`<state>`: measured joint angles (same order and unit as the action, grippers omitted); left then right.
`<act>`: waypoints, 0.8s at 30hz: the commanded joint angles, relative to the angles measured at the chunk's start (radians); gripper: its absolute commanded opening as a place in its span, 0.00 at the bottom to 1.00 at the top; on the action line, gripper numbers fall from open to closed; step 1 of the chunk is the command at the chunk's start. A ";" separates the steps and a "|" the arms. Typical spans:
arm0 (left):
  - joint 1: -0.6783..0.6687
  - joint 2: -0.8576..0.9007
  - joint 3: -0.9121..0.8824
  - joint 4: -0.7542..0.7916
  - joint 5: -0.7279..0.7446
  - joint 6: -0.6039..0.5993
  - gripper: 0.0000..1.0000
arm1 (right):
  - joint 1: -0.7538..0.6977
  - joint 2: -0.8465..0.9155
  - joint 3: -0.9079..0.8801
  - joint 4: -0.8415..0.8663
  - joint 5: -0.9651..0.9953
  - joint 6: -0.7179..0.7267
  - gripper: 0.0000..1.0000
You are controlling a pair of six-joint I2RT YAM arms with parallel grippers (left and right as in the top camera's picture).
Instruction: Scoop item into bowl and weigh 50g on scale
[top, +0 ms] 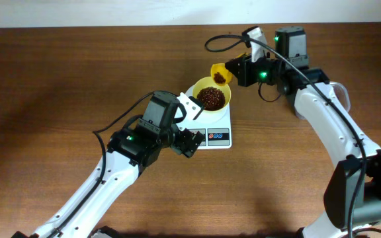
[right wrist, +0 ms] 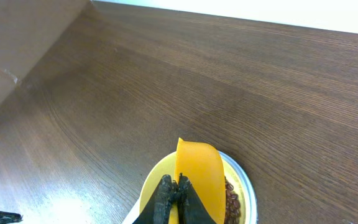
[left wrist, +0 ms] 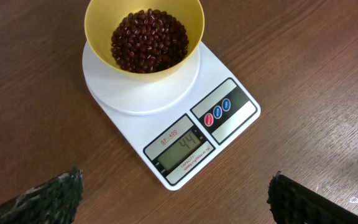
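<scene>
The pale-yellow bowl (top: 211, 97) (left wrist: 144, 37) stands on the round platform of the white scale (top: 211, 135) (left wrist: 185, 118). It holds a heap of dark red-brown beans (top: 211, 98) (left wrist: 149, 40) (right wrist: 232, 199). The scale's display shows 44. My right gripper (top: 241, 69) (right wrist: 178, 186) is shut on the handle of a yellow scoop (top: 220, 73) (right wrist: 197, 177), which hangs over the bowl's far rim (right wrist: 149, 186). My left gripper (top: 188, 125) (left wrist: 176, 202) stands wide open just left of the scale's front, nothing between its fingers (left wrist: 48, 199).
Brown wooden table (top: 58, 79) all around. A pale wall or board edge (right wrist: 17, 56) runs along the far left in the right wrist view. Black cables (top: 223, 41) loop above the right arm.
</scene>
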<state>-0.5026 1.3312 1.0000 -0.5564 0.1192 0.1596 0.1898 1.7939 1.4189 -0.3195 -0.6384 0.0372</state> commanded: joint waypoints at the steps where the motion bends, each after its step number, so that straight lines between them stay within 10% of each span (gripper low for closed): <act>1: 0.003 -0.019 0.001 0.002 0.007 -0.012 0.99 | 0.024 -0.020 0.018 0.005 0.026 -0.085 0.04; 24: 0.003 -0.019 0.001 0.002 0.007 -0.012 0.99 | 0.065 -0.020 0.018 -0.027 0.079 -0.352 0.04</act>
<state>-0.5026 1.3312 1.0000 -0.5564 0.1192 0.1596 0.2420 1.7939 1.4189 -0.3447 -0.5800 -0.3035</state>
